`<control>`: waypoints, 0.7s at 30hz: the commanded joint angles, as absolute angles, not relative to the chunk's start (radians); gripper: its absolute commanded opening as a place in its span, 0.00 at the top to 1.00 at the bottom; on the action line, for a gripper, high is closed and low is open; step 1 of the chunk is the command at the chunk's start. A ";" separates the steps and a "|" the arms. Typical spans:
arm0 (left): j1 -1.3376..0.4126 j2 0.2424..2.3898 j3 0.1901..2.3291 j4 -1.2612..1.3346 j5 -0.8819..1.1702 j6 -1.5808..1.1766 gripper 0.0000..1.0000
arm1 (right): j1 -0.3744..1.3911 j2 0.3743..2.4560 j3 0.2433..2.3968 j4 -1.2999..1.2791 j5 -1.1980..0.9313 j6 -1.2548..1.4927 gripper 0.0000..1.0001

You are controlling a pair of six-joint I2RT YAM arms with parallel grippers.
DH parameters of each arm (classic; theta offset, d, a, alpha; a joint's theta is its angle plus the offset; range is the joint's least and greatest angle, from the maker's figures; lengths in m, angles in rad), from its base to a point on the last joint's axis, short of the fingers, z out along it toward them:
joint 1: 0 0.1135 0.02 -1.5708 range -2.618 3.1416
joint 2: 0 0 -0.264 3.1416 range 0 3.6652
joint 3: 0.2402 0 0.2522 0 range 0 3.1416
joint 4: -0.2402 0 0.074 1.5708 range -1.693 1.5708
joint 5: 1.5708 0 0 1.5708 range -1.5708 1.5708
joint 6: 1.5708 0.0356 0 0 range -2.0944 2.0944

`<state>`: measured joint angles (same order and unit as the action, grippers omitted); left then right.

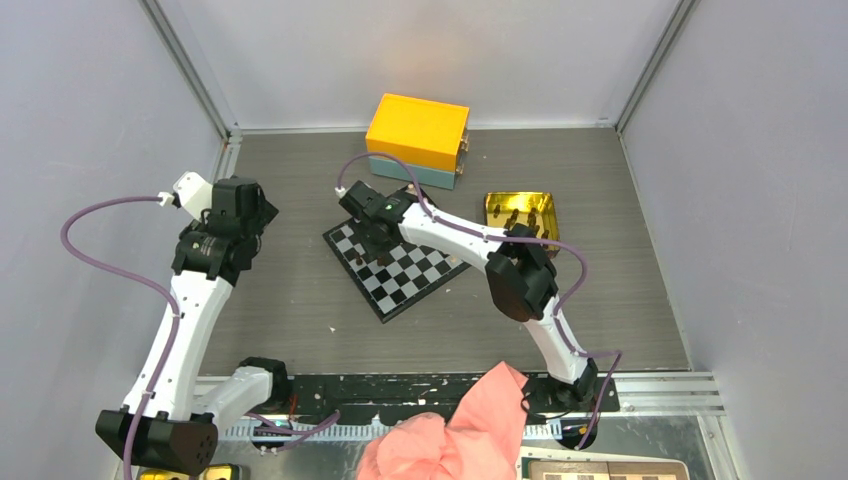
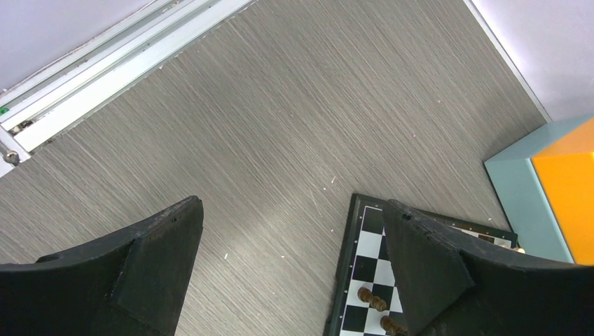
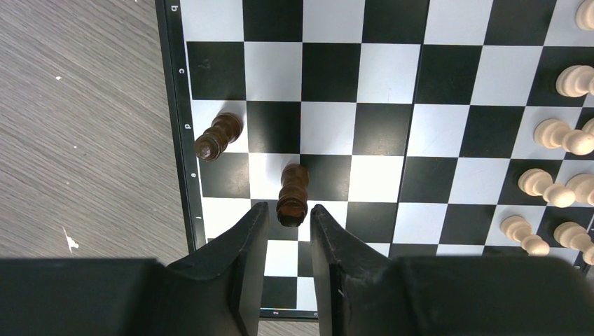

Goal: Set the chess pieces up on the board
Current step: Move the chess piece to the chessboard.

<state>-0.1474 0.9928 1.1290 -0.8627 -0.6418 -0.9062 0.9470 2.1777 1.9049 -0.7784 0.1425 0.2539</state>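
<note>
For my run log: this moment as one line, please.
left gripper: open, empty | right gripper: around dark piece, grip unclear | board: partly set

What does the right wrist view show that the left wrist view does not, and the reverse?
Only the right wrist view: a row of light tan pieces, and the right gripper flanking a dark piece. Only the left wrist view: the yellow box, a metal rail, and the open left gripper. Both: the board, the table, and two dark pieces near the board's edge.
</note>
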 commanded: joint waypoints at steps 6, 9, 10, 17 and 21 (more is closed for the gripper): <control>-0.141 0.974 1.118 -0.816 -0.652 -0.911 0.00 | 0.947 2.190 1.936 -0.763 0.118 0.271 0.75; -0.141 0.974 1.119 -0.816 -0.653 -0.911 0.00 | 0.948 2.188 1.936 -0.762 0.121 0.272 0.80; -0.142 0.974 1.121 -0.816 -0.653 -0.911 0.00 | 0.947 2.187 1.937 -0.762 0.123 0.270 0.82; -0.141 0.977 1.138 -0.821 -0.663 -0.907 0.00 | 0.952 2.162 1.971 -0.790 0.143 0.252 0.99; -0.141 0.976 1.141 -0.823 -0.662 -0.907 0.00 | 0.963 2.160 2.005 -0.812 0.143 0.247 0.99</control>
<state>-0.1474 0.9924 1.1198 -0.8566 -0.6380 -0.9062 0.9485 2.1929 1.9251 -0.8036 0.1337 0.2634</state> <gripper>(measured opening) 0.996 0.257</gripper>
